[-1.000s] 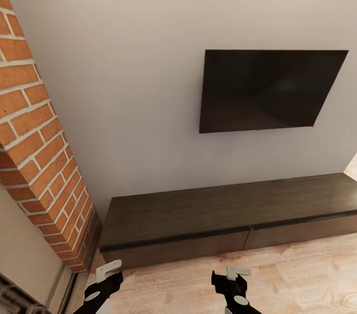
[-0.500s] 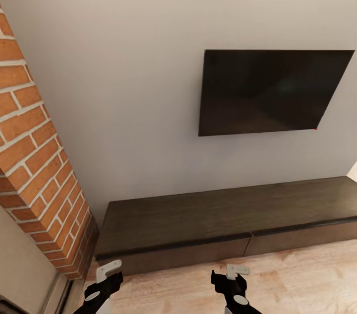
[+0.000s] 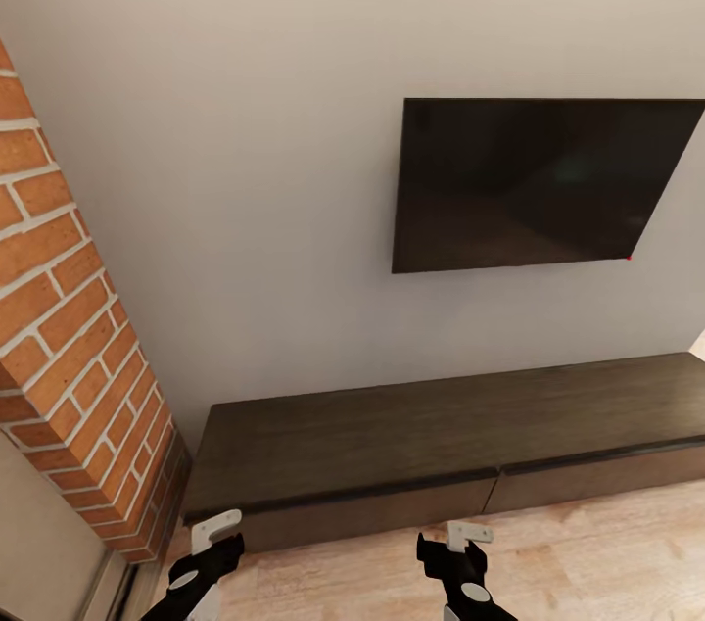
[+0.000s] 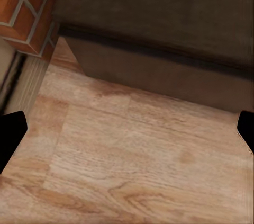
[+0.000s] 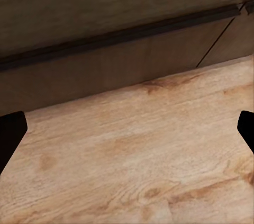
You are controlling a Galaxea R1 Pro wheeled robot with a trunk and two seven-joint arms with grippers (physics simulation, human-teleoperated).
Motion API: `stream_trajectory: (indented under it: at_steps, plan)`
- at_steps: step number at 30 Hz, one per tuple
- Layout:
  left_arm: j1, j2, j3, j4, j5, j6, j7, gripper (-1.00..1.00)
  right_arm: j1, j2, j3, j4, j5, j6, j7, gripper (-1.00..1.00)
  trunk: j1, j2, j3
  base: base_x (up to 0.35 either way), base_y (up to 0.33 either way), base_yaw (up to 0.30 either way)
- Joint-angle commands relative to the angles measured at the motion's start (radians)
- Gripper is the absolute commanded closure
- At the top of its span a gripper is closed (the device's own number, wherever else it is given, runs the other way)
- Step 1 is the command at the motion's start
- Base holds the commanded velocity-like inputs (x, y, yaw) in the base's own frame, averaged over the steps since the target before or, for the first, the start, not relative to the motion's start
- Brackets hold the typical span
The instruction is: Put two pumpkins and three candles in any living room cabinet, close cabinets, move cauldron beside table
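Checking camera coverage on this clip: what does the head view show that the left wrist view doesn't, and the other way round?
Head view alone: the wall-mounted TV, the grey wall, the whole length of the cabinet top, and both end effectors, left and right, seen from outside. Left wrist view alone: a close look at the wooden floor grain between its widely spread fingertips. Shared: the cabinet with closed drawer fronts, the brick column and the floor.

Even, soft, shadowless sim lighting, wall slightly grey-dim, TV showing faint reflections and no glare, brick column stretched by wide-angle at the frame edge, wrist views of wood floor soft and blurry.
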Motion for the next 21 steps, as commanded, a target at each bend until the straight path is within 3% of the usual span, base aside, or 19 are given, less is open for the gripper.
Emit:
stream_trajectory:
  at_steps: [1, 4, 7, 10, 11, 15, 16, 21]
  plan:
    - [-0.001, 0.002, -0.007, -0.012, 0.011, 0.008, 0.006, -1.0, -0.001, 0.0, 0.009, 0.0, -0.011, -0.006, -0.005, -1.0, 0.0, -0.001, -0.001, 0.001, 0.0, 0.0]
    - [-0.001, 0.008, -0.005, -0.068, 0.011, 0.076, 0.006, -1.0, -0.001, 0.0, 0.008, -0.001, -0.011, -0.006, -0.007, -1.0, 0.008, -0.015, -0.008, 0.0, 0.0, 0.0]
    - [0.001, 0.016, 0.0, -0.193, 0.04, 0.234, 0.006, -1.0, -0.001, 0.0, 0.008, -0.001, -0.011, -0.006, -0.011, -1.0, 0.019, -0.036, -0.017, 0.0, 0.0, 0.0]
    - [0.002, 0.04, 0.032, -0.305, 0.082, 0.402, 0.008, -1.0, -0.001, 0.0, 0.007, -0.001, -0.012, -0.005, -0.011, -1.0, 0.031, -0.057, -0.027, 0.0, 0.0, 0.0]
    - [0.002, 0.047, 0.04, -0.326, 0.087, 0.431, 0.008, -1.0, -0.001, 0.0, 0.007, -0.001, -0.012, -0.004, -0.011, -1.0, 0.035, -0.064, -0.03, 0.0, 0.0, 0.0]
    - [0.002, 0.091, 0.115, -0.487, 0.109, 0.624, 0.008, -1.0, -0.001, -0.002, 0.006, -0.001, -0.012, -0.006, -0.01, -1.0, 0.05, -0.092, -0.042, 0.0, 0.0, 0.0]
    - [0.002, 0.101, 0.184, -0.557, 0.113, 0.748, 0.008, -1.0, -0.001, -0.004, 0.003, -0.001, -0.013, -0.008, -0.007, -1.0, 0.054, -0.099, -0.045, 0.0, 0.0, 0.0]
    - [0.002, 0.101, 0.324, -0.704, 0.114, 0.942, 0.007, -1.0, -0.001, -0.004, -0.002, 0.0, -0.021, -0.008, -0.007, -1.0, 0.073, -0.134, -0.061, 0.0, 0.0, 0.0]
